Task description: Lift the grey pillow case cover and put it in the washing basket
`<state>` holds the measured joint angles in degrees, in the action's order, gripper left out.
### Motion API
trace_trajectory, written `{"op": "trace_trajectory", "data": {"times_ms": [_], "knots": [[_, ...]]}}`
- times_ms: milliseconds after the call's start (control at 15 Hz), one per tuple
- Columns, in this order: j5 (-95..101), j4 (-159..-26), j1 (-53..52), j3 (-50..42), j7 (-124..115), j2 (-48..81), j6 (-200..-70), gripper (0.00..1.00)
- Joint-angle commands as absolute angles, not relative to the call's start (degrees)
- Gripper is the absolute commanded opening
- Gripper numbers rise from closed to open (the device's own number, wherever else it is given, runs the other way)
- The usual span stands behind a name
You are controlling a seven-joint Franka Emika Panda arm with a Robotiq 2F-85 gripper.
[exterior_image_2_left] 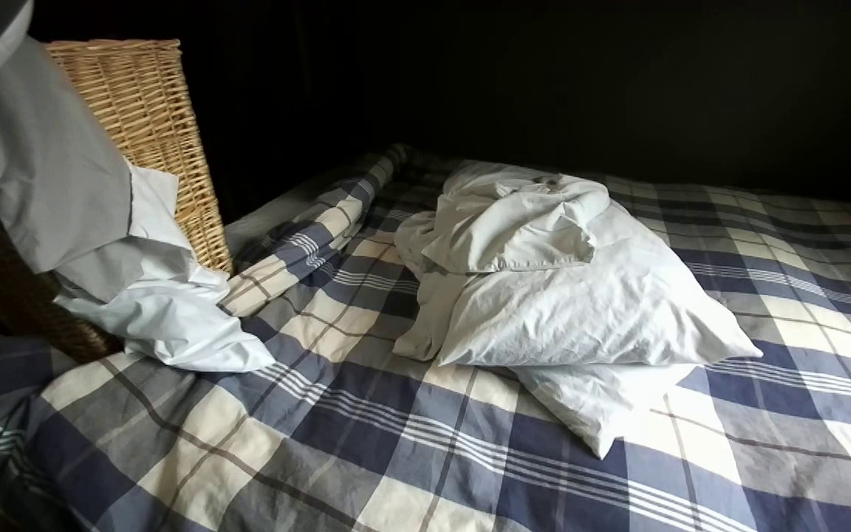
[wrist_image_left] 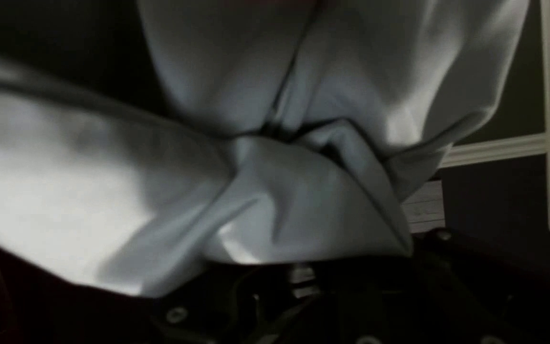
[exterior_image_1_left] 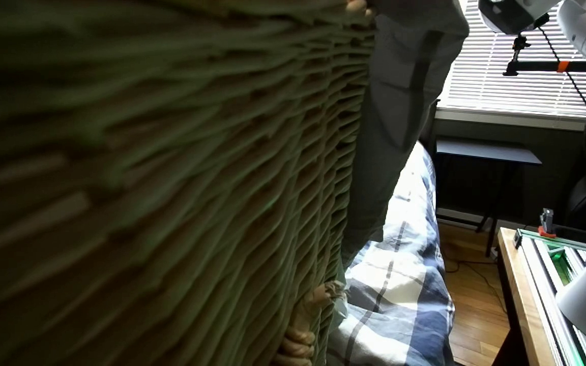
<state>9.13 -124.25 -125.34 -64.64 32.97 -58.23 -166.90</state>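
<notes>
Wicker bskt (exterior_image_1_left: 211, 178), grey cvr (wrist_image_left: 313, 200) bunched @ grpr (wrist_image_left: 303, 277)

grey cover (exterior_image_2_left: 63, 166): hanging, creased | basket (exterior_image_2_left: 141, 111): tan wicker, near cover

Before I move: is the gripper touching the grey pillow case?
Touching. The wrist view shows the grey pillow case bunched up against the gripper, its folds lapping over the front; the grip itself is hidden beneath.

Grey cover (wrist_image_left: 303, 210) in end effector (wrist_image_left: 303, 282)
</notes>
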Motion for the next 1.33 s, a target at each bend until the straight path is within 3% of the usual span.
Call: {"op": "trace_trajectory", "data": {"times_ms": [0, 467, 867, 933, 1067, 1267], "knots": [[10.73, -119.24, -129.77, -68.88, 38.51, -55.98, -163.51, 0.00], [13.50, -115.76, -131.37, -74.70, 49.43, -51.71, -163.26, 0.00], [13.03, -112.76, -130.65, -76.14, 55.89, -47.77, -153.10, 0.00], [12.43, -111.71, -131.28, -76.92, 55.73, -46.43, -151.62, 0.27], [11.94, -110.07, -131.68, -77.27, 56.25, -45.28, -148.45, 0.34], [10.72, -107.50, -131.82, -77.74, 55.44, -42.78, -141.75, 0.56]]}}
